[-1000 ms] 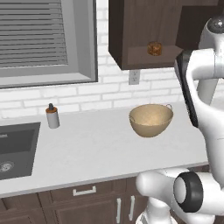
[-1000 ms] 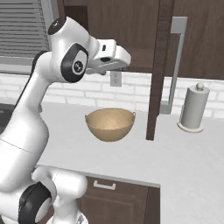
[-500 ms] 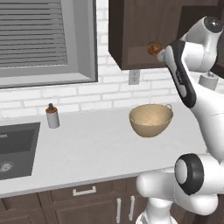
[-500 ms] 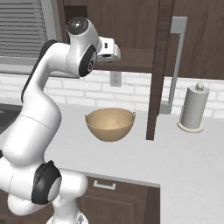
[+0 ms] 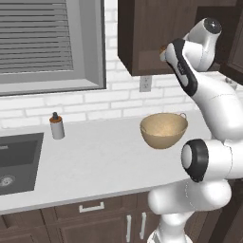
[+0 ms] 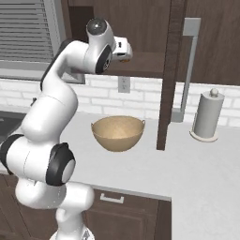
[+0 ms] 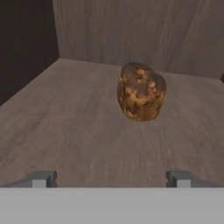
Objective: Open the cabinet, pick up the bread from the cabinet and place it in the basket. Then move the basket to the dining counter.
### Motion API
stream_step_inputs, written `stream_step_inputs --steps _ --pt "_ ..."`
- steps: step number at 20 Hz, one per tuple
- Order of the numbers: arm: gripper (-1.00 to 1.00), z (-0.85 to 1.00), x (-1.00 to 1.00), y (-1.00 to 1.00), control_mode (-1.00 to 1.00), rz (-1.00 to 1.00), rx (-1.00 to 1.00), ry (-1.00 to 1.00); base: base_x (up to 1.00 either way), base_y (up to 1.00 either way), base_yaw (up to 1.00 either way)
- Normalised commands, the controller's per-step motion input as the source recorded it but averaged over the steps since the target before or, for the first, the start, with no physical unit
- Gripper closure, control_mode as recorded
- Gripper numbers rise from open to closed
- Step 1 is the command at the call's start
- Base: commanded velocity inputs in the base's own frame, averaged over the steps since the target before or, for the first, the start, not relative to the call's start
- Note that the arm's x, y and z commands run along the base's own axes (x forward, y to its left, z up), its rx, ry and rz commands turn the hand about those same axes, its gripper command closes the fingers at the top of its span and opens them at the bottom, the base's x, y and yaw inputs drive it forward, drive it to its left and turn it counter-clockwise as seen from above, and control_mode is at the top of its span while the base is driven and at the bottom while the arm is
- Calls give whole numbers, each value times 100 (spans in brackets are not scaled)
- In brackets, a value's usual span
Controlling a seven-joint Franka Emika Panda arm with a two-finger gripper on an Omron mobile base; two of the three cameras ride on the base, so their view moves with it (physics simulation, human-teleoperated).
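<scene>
Gripper [image 7: 111, 178] jaws spread wide, empty, aimed into the open cabinet [image 6: 140, 33]. Bread [image 7: 141, 91] sits on the shelf ahead of the fingertips, apart from them. Step in hand: reach for the bread. Next move likely needs a short advance to straddle it, then closing. Basket [image 6: 117, 133] waits on the worktop [image 6: 197, 173] below.

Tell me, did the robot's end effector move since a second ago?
Yes. In the right base view the end effector has swung right toward the cabinet shelf, away from the window, and now faces the bread with open jaws.
</scene>
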Motion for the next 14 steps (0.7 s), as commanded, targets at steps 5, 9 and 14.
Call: stream_step_inputs --steps 5,9,14 --pt "-100 0 43 -1 -100 0 0 0 0 0 0" --pt "-100 0 28 -9 -100 0 0 0 0 0 0" --pt "-100 0 35 -10 -100 0 0 0 0 0 0"
